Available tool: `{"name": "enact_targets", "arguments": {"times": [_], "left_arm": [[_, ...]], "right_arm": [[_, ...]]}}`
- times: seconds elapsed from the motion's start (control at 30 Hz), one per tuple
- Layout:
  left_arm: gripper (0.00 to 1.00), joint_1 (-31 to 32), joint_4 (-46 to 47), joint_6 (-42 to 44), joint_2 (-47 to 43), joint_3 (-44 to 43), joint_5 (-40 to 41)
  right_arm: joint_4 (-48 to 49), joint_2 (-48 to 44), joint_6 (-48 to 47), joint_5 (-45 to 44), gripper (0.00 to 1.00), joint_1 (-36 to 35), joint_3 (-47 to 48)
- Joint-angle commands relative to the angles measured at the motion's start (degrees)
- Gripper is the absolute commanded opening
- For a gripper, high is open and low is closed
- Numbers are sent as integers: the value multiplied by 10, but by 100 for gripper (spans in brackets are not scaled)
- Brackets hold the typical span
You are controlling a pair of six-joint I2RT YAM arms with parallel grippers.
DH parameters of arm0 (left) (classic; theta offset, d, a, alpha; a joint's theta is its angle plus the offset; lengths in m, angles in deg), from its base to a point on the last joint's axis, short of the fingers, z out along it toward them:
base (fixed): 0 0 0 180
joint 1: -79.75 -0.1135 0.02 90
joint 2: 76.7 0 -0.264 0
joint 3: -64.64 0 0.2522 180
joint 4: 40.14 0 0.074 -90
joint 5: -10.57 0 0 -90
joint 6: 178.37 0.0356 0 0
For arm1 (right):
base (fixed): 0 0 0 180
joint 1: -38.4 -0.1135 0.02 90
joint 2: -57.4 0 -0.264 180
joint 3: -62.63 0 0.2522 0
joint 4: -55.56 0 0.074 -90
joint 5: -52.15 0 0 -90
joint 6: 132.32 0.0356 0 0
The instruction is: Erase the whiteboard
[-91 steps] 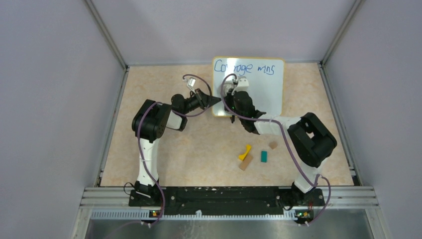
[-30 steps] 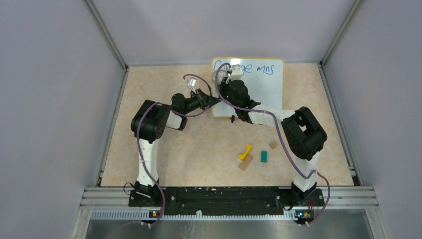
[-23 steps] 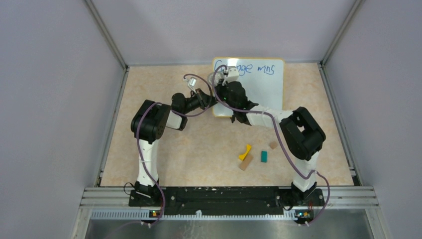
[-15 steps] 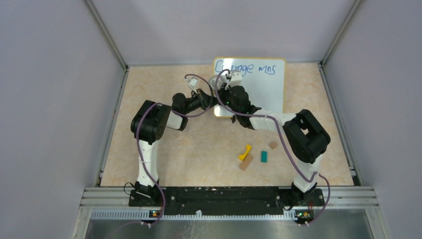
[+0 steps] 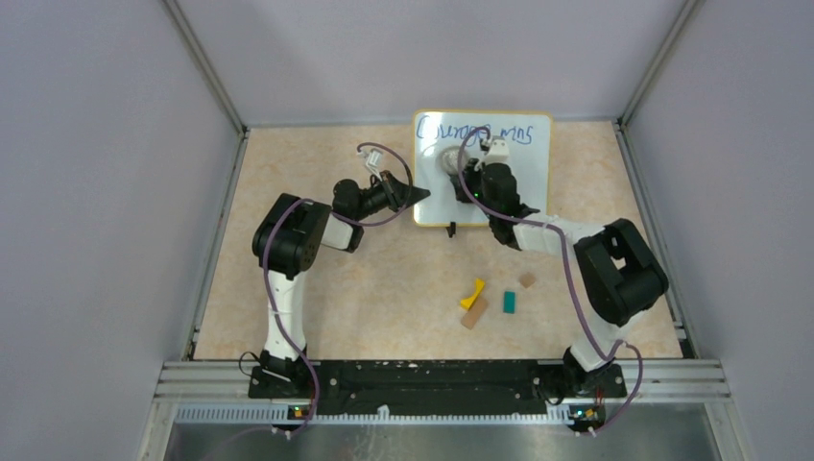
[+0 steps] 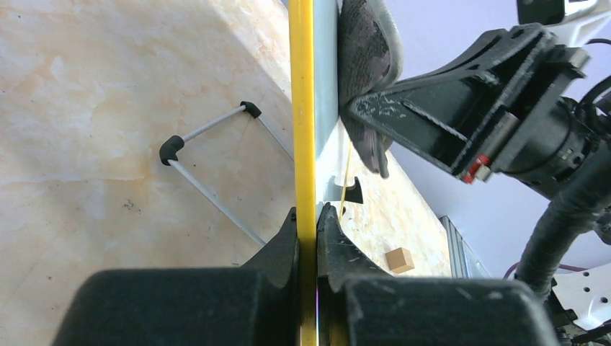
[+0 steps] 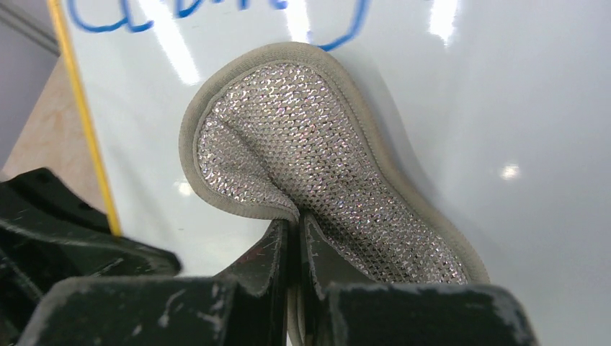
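The whiteboard (image 5: 523,187) stands at the back of the table, white with a yellow frame and blue handwriting along its top. My left gripper (image 5: 419,195) is shut on its left yellow edge (image 6: 303,108). My right gripper (image 5: 464,173) is shut on a grey sparkly cloth (image 7: 317,173), which lies pressed against the board face (image 7: 504,108) just below the blue writing (image 7: 216,14). The cloth also shows in the top view (image 5: 449,160) and edge-on in the left wrist view (image 6: 367,50). The left part of the writing looks intact.
A yellow piece (image 5: 472,292), a tan block (image 5: 473,313), a teal block (image 5: 510,302) and a small brown cube (image 5: 527,280) lie on the table in front of the board. The board's wire stand (image 6: 209,166) and black clip foot (image 6: 351,193) rest on the table.
My right gripper has swept the cloth over the left end of the writing and then moved right on the board. The left gripper has kept its hold on the edge.
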Motion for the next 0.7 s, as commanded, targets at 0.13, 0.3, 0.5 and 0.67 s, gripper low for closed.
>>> {"name": "enact_targets", "arguments": {"times": [0.13,0.3,0.5,0.67], "left_arm": [[0,-10,-52,125,-12,10,57],[0,-10,-55,126,-11,8,56],[0,-10,-56,130,-17,13,55],[11,-11,-48,141,-32,23,45]], "right_arm": [[-63,-41,-11,-87,0,74,-43],[-34,-44,-1,-56,0,61,-54],[-2,-39,-22,-69,0,-26,-37],[25,-118,-5,-74,0,-32,-80]]}}
